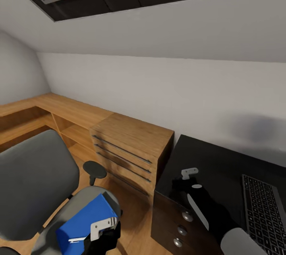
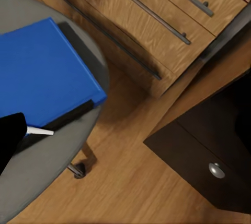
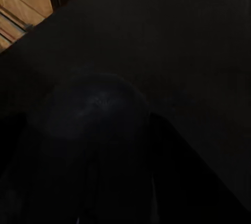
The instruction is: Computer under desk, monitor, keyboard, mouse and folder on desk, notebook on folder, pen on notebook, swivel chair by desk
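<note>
The blue folder (image 1: 85,218) (image 2: 42,72) lies on the grey seat of the swivel chair (image 1: 35,183) (image 2: 52,172). A thin white stick, seemingly the pen (image 1: 76,240) (image 2: 40,130), pokes out along the folder's dark spine beside my left gripper (image 1: 92,241). One black finger (image 2: 9,138) hides its other end, so I cannot tell whether the stick is held or lying on the seat. My right gripper (image 1: 179,186) hovers low over the near left corner of the black desk (image 1: 214,160) (image 3: 157,25), black against black. The keyboard (image 1: 262,211) lies on the desk to the right.
A light-wood chest (image 1: 131,144) (image 2: 157,20) with long bar handles stands between chair and desk, with low wooden shelving (image 1: 59,116) along the wall behind. The desk's drawer pedestal (image 1: 180,227) (image 2: 209,166) has round knobs. A sloped ceiling hangs overhead.
</note>
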Available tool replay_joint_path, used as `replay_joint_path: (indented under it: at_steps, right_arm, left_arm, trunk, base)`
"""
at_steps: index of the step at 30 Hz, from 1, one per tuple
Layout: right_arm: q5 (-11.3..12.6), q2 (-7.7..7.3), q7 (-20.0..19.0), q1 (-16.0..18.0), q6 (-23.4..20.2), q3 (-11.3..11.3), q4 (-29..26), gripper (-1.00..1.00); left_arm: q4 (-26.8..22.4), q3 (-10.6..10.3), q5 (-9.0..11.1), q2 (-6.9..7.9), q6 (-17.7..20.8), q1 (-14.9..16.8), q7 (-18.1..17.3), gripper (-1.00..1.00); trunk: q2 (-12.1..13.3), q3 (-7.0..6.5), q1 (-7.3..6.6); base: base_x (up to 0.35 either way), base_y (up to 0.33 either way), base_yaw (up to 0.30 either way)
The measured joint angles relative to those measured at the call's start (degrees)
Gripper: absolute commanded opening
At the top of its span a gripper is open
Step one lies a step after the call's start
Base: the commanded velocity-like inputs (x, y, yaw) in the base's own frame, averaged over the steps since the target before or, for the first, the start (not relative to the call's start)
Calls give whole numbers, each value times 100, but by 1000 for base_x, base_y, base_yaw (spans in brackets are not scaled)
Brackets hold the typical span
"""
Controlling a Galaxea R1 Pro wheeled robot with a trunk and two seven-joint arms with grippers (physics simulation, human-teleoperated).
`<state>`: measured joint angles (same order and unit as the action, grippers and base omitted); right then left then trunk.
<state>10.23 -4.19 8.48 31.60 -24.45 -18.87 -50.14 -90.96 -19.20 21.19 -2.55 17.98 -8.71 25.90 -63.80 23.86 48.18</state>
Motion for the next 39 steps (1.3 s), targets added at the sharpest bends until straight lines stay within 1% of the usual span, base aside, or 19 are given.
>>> replay_joint_path:
  at_steps: [3,5,11,19,21,22,30,39]
  right_arm:
    - [-8,55,-4,0,18,-7,64,-100]
    - [-10,65,-3,1,37,-7,101,-100]
    - [-18,75,-6,6,113,0,261,-100]
    - [-21,76,-5,8,150,11,342,-100]
    - [-21,76,-6,8,253,12,410,-100]
    - [-20,78,-6,8,387,14,509,-100]
    - [-21,77,-19,9,755,17,713,-100]
    - [-20,77,-23,9,865,17,727,-100]
  left_arm:
    - [0,-3,-2,0,4,0,0,100]
    - [1,-6,-1,0,5,0,0,100]
    - [1,-8,4,0,-3,0,0,100]
    - [1,-1,6,0,0,0,-7,100]
    - [1,0,5,0,3,0,-3,100]
    - [0,0,5,0,4,0,-2,100]
    - [-32,3,14,-5,4,0,33,100]
    - [-35,0,16,-8,5,0,44,100]
  trunk:
    - [0,0,0]
    - [0,0,0]
    - [0,0,0]
    - [0,0,-1]
    - [0,0,0]
    - [0,0,0]
    - [0,0,0]
    - [-360,161,197]
  base:
    - [10,45,0]
    - [3,15,0]
    - [18,4,0]
    - [171,0,0]
    - [31,0,0]
    - [17,0,0]
    - [3,0,0]
    - [0,0,0]
